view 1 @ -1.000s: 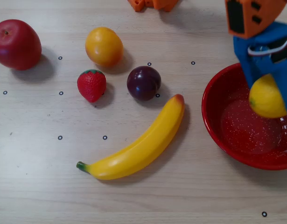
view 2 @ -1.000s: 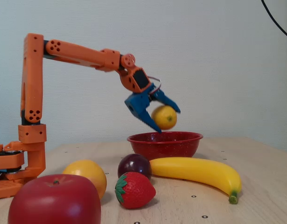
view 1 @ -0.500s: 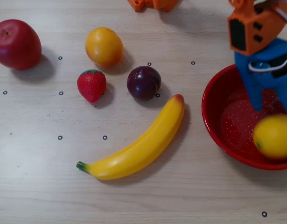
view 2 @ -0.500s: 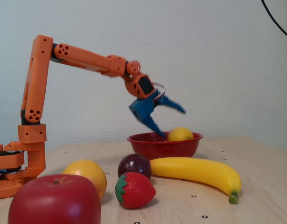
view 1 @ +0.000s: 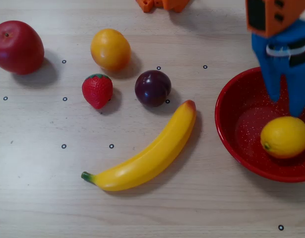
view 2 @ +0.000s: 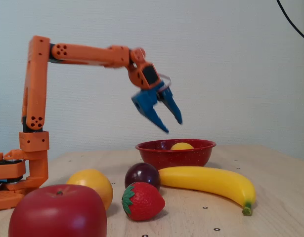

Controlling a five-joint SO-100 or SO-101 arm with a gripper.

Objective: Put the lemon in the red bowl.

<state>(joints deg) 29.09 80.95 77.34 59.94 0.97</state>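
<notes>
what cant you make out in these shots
- Red bowl: right rim cut off by the overhead view's edge.
- Lemon: in the fixed view the bowl wall hides all but its top.
- End effector: motion-blurred in the fixed view, though its fingers look spread.

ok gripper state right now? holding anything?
Gripper: open, holding nothing, raised above the red bowl. The lemon lies inside the bowl, clear of the gripper.
</notes>
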